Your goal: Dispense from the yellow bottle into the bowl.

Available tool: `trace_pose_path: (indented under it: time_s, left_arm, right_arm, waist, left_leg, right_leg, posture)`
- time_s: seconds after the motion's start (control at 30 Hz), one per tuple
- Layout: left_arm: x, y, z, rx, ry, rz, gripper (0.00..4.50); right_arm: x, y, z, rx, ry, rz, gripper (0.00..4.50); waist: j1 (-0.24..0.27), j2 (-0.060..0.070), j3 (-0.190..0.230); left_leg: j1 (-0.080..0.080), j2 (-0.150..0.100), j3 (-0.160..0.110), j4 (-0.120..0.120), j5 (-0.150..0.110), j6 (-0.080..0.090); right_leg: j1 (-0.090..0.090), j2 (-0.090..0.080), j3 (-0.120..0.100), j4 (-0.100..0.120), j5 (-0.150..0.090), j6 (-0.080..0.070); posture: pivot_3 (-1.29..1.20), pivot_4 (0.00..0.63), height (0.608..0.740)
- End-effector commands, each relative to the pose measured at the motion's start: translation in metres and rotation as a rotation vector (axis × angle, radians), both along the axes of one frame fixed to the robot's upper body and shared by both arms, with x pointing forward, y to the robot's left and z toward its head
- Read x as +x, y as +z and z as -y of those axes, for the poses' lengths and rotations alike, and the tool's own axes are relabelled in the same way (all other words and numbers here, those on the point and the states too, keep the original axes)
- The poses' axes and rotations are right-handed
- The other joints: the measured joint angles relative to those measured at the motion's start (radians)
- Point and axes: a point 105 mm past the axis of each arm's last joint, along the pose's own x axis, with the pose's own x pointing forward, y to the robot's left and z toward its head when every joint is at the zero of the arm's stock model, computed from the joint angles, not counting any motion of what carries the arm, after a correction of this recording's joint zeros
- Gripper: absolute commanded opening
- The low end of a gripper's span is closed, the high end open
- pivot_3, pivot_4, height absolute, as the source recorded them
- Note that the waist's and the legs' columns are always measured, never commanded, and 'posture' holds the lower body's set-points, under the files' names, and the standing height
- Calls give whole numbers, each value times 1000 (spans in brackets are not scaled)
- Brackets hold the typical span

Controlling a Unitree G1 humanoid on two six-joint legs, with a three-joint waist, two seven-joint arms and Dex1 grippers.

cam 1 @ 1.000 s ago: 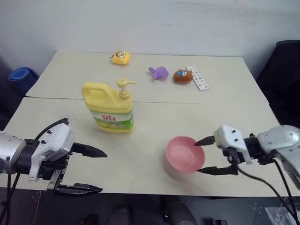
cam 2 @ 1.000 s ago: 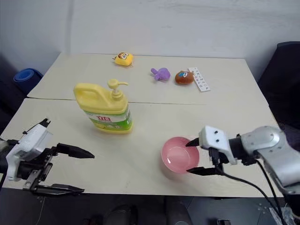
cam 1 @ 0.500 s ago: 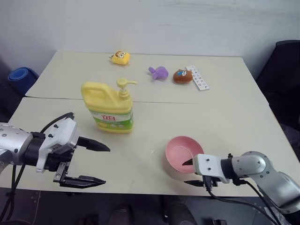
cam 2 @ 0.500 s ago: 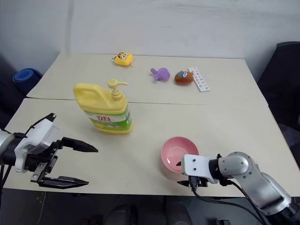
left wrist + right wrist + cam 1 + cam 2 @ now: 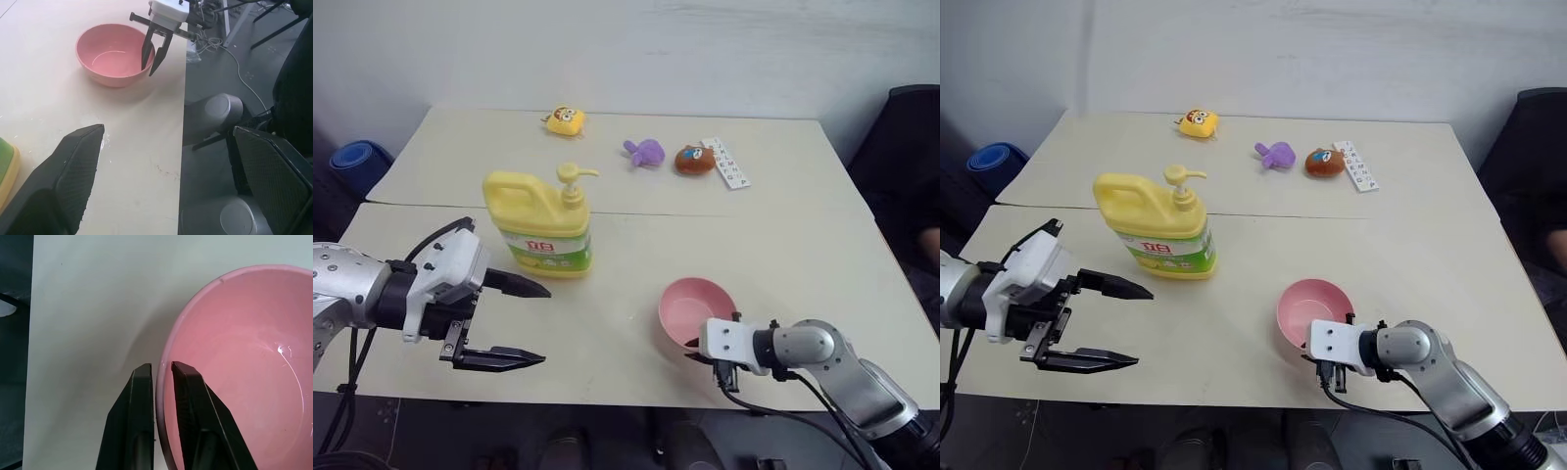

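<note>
Desk (image 5: 783,245) scene, right pincer low at near edge.
Yellow bottle (image 5: 540,222) upright mid-left, pump on top. Left pincer (image 5: 527,323) just in front of it, fingers wide apart, holding nothing. Pink bowl (image 5: 695,311) near front edge; right pincer (image 5: 697,349) at its near rim, one finger inside, one outside, grip not discernible. Three small toys (image 5: 646,152) at far side.

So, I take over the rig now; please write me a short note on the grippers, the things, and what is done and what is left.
Right gripper: at the near rim of the pink bowl, one finger inside and one outside; grip not discernible.
Left gripper: open, empty, in front of the yellow bottle.
Bottle: upright on the table, left of the bowl and farther back, pump untouched.
Done: right gripper brought to the bowl's rim; whether the bowl is gripped yet can't be told.
Left: make sure of the grip, bring the bowl and the spout together, then press the pump.
</note>
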Motion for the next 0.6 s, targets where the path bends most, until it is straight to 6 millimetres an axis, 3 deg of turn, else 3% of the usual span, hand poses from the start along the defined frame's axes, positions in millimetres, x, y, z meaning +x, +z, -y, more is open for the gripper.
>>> trace_pose_path:
  time_s: [0.03,0.1,0.37,0.5,0.6]
  left_arm:
    - [0,3,4,-3,-20,35,4500]
    - [1,3,4,-3,-18,38,4500]
    - [15,6,0,-15,23,93,4500]
    - [30,29,-4,-88,67,160,4500]
    - [48,59,-9,-172,129,252,4500]
  right_arm:
    - [0,4,-3,9,22,18,442]
    - [-1,5,-3,11,32,14,26]
    - [5,24,1,58,16,12,9]
    - [14,67,-3,61,114,44,9]
    - [38,106,-12,93,161,111,9]
  waist:
    - [0,0,0]
    - [-2,-1,-1]
    - [0,-3,-2]
    - [-2,-3,-1]
    - [-5,-3,-1]
  left_leg:
    - [0,0,0,0,0,0]
    - [0,0,0,0,0,0]
    - [1,0,0,1,0,0]
    - [0,0,0,3,0,0]
    - [0,0,-1,6,0,0]
  right_leg:
    - [0,0,0,0,0,0]
    - [0,0,0,0,0,0]
    - [0,0,0,2,0,-1]
    - [0,0,0,4,0,0]
    - [0,1,0,6,0,0]
  posture:
    - [0,150,740]
    - [0,150,740]
    - [0,150,740]
    - [0,150,740]
    - [0,150,740]
